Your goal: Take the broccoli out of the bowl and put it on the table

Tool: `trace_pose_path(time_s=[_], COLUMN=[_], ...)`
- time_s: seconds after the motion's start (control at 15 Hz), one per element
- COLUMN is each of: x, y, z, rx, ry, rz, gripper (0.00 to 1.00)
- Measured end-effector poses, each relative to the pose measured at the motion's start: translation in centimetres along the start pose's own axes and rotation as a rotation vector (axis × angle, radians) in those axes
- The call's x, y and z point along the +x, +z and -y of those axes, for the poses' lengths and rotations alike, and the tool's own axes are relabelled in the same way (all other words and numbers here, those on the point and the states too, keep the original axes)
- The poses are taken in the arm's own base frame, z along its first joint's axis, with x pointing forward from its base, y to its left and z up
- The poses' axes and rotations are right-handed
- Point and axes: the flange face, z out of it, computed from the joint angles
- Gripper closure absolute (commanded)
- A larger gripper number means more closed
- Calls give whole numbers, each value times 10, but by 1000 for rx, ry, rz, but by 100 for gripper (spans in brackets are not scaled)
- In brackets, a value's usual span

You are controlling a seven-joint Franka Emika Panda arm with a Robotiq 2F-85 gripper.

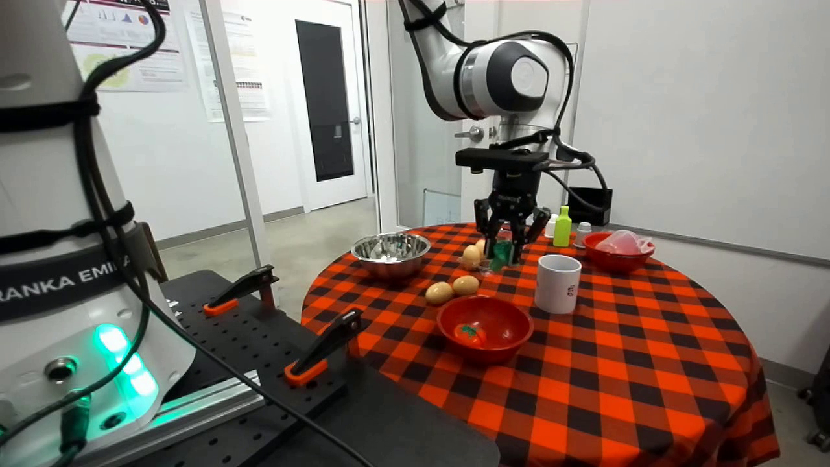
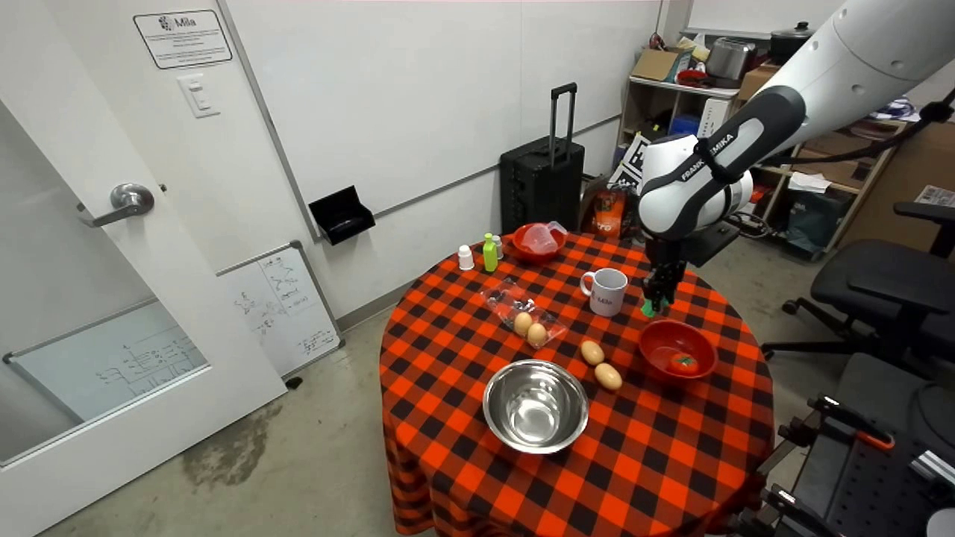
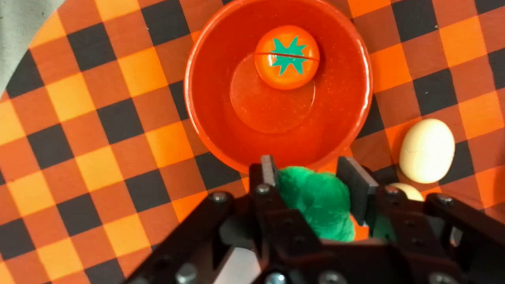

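While a shallow, round red bowl (image 1: 507, 322) stands foremost in an exterior view, an orange-red, green-starred tomato (image 1: 469, 336) inside, the black two-fingered gripper (image 3: 311, 177) beyond clasps the knobbly bright-green broccoli (image 3: 320, 202) above the round table (image 1: 622, 363) covered in red-and-black checks; farther back stands a lime-green bottle (image 1: 561, 230).

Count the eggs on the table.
4: two loose eggs between the steel bowl and the red bowl with the tomato; two more eggs in or on the clear packaging.
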Motion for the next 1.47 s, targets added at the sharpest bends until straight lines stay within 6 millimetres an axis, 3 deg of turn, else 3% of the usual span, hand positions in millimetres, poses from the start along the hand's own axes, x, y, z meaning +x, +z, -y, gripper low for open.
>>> trace_pose_path(time_s=[0.2, 0.47, 1.13, 1.47], x=[6, 17, 77, 104], y=[-18, -18, 21, 38], z=[20, 36, 50, 54], rx=[-7, -14, -37, -34], ry=[-36, -68, -119, -128], rz=[-30, -34, 40, 110], gripper=[57, 56, 57, 51])
